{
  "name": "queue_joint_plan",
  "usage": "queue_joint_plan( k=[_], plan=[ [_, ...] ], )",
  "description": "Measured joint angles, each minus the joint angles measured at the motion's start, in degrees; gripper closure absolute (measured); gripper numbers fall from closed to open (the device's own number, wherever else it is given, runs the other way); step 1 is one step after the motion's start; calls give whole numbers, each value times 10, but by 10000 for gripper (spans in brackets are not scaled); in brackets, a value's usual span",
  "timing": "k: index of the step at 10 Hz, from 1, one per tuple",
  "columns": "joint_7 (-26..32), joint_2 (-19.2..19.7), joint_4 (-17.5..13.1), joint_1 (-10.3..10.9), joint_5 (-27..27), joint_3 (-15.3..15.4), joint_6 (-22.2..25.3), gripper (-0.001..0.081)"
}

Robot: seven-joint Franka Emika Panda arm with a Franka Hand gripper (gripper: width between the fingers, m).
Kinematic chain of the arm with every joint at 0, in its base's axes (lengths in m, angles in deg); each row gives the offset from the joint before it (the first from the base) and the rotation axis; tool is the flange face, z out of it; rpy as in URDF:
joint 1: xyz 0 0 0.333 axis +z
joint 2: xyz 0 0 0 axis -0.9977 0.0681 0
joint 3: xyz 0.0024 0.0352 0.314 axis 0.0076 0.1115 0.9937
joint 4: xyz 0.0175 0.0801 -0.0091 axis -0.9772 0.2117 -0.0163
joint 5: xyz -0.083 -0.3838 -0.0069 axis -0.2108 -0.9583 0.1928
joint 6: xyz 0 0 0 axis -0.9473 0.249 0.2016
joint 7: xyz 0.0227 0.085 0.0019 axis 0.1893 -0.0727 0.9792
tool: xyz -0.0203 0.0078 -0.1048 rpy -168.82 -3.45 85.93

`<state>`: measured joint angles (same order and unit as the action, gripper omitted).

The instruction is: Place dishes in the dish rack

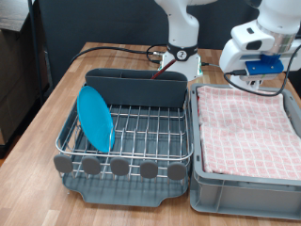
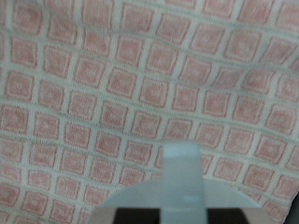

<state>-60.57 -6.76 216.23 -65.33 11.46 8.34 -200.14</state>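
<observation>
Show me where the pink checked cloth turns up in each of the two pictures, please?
Exterior view: the pink checked cloth lines the grey crate at the exterior view's right, beside the dish rack holding the blue plate.
Wrist view: the cloth fills nearly the whole picture.
Shared landmark: the claw, hanging over the cloth's far edge; the pale thing it holds juts into the wrist view.
</observation>
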Motion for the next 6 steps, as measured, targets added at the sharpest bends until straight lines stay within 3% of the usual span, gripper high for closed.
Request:
queue_joint_plan(
  k=[2, 3, 6],
  plan=[
    [13, -8, 3, -1, 0, -2, -4, 734],
    [13, -4, -1, -2, -27, -3, -7, 734],
    [2, 24, -50, -11, -60, -27, -7, 734]
  ],
)
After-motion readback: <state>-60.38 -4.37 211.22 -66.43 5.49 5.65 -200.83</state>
